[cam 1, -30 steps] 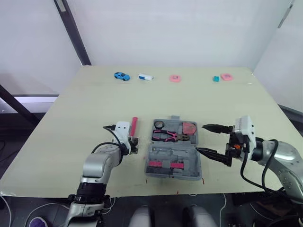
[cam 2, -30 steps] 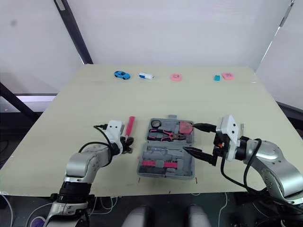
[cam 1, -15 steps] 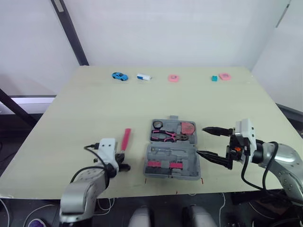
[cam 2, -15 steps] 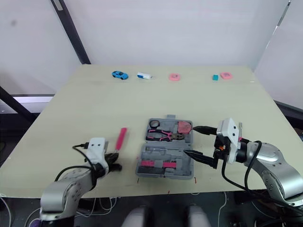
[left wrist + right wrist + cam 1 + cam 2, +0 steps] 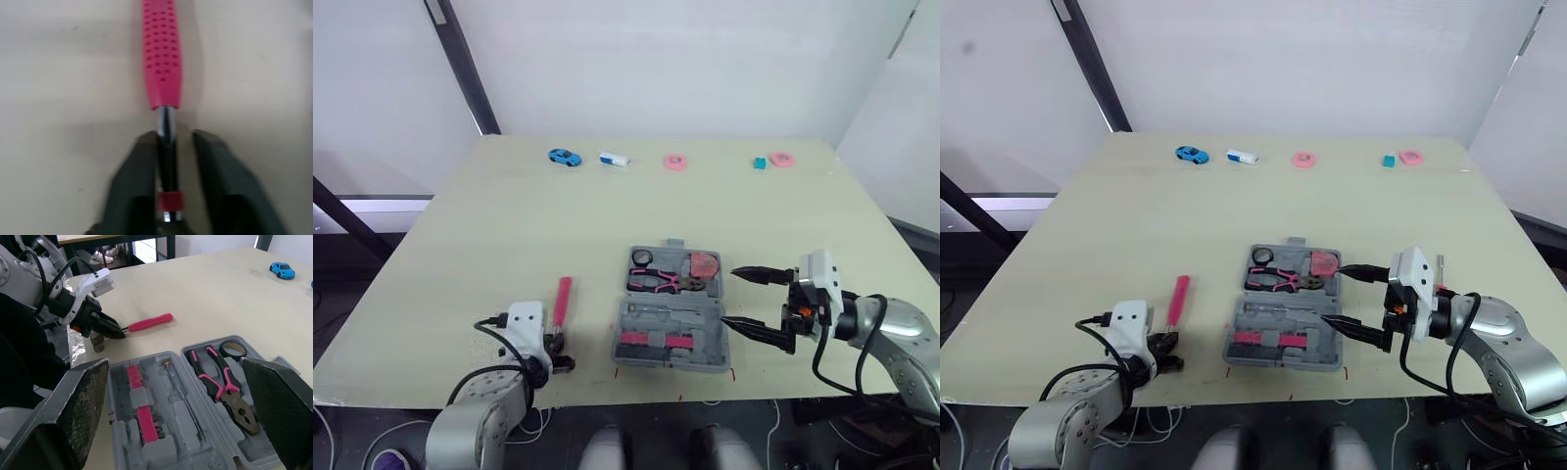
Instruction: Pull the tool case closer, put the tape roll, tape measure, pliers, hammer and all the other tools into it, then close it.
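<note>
Straddling the hammer (image 5: 161, 54) at its bare metal shaft, just past the pink handle, my left tool (image 5: 168, 161) is slightly open around it. The hammer lies on the tabletop (image 5: 509, 215), left of the open tool case (image 5: 705, 354) and apart from it. Pliers (image 5: 656, 283), tape roll (image 5: 643, 258) and tape measure (image 5: 705, 264) sit inside. My right tool (image 5: 729, 296) hangs wide open and empty just beside the case's right side. To do this well, I'd lift the hammer clear of the case wall, keep it level and line it up with a free slot.

Beige table (image 5: 509, 215) in a white room. White wall (image 5: 656, 59) behind, angled white panel (image 5: 901, 117) at right. Black slanted pole (image 5: 465, 64) at back left. Dark floor (image 5: 337, 284) at left. Soft, even light.
</note>
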Available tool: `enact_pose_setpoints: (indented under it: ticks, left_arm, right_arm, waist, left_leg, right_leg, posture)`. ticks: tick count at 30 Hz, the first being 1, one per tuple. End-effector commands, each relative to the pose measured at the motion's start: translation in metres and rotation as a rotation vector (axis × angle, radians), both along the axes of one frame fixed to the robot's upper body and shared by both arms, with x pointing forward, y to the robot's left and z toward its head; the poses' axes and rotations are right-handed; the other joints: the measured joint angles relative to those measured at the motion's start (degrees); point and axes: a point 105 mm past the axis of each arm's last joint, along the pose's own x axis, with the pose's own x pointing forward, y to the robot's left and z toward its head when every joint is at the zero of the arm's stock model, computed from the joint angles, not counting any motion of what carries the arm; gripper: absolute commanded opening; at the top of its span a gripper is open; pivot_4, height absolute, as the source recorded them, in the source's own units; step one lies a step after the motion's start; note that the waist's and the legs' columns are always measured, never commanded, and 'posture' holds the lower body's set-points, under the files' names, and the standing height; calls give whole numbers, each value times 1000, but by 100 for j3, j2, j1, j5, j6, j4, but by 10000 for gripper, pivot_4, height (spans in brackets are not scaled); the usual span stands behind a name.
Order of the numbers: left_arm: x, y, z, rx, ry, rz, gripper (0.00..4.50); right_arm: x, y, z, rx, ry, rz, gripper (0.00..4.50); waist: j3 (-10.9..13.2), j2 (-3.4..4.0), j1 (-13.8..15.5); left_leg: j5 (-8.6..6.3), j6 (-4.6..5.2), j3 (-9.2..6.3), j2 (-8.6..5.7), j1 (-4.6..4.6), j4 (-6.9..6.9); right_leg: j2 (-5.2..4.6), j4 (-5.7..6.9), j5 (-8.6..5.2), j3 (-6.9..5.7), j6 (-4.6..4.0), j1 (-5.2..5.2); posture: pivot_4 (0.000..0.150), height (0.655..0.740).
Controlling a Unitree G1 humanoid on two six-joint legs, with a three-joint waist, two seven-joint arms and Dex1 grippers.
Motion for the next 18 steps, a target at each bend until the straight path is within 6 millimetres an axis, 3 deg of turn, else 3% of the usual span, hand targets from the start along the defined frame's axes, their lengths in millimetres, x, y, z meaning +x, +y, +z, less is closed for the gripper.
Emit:
enact_pose_setpoints:
  ticks: [1,8,12,18]
  left_arm:
    - [2,6,33,21,-129,-63,32456]
    - [-8,2,76,72,-169,-564,32456]
    - [-4,16,90,170,-87,-874,32456]
    - [13,56,94,690,63,-1350,32456]
  right_arm:
    - [-4,2,8,19,-37,11,45000]
    - [-7,1,4,28,-23,25,45000]
    - [-10,2,6,29,-26,30,45000]
    - [-13,9,10,37,-37,35,45000]
  waist:
    - [2,-3,-10]
    - [13,7,-3]
    - [21,15,25]
    - [36,48,36]
  left_leg:
    - [0,0,-1,1,0,0]
    - [-1,-1,-8,9,-2,-6]
    - [-1,-1,-2,7,-10,-12]
    - [-1,-1,18,9,-40,-28]
  right_leg:
    - [1,0,0,0,0,-2]
    - [-7,1,-5,-2,-8,-15]
    - [-20,-5,2,-6,-21,-27]
    - [-35,-12,7,-10,-33,-65]
  posture:
    - [1500,7400]
    - [1500,7400]
    - [1500,7400]
    - [1500,7400]
